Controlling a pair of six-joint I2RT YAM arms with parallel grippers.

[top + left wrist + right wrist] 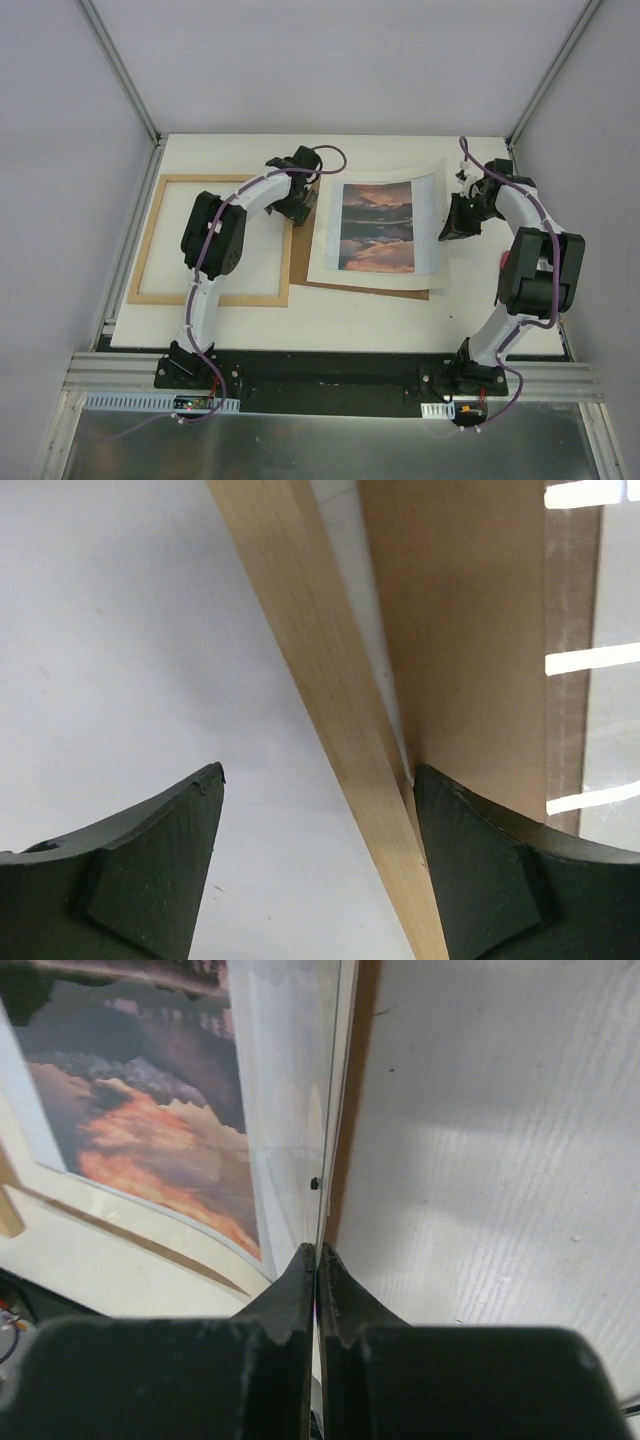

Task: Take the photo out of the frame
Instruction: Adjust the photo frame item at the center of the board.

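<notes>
**Right fingers pinch the print's edge; left fingers bracket the frame rail**

In the right wrist view, the right gripper (316,1262) has its two fingers pressed together at bottom centre. The thin right edge of the photo (160,1140) runs straight down into the tips. It looks like a grip on the pale border rather than the printed picture, probably so the sheet can be lifted or dragged without marking the sunset. To the right of the fingers lies bare white table (500,1160).

In the left wrist view, the left gripper (318,780) stands with its fingers apart. The light wood rail of the frame (300,630) runs between them from top centre to bottom centre. The right finger sits against the rail where it meets the brown backing board (460,630). The left finger is well clear of the rail, over the table. That straddle looks meant to steady the frame, not to clamp it.

In the top view, the photo lies in the middle of the table on the brown board, just right of the frame. Its upper right corner curls up a little near the right gripper. The frame sits at centre left, and only white surface shows through its opening. By that, I judge the photo is already out of the frame.
</notes>
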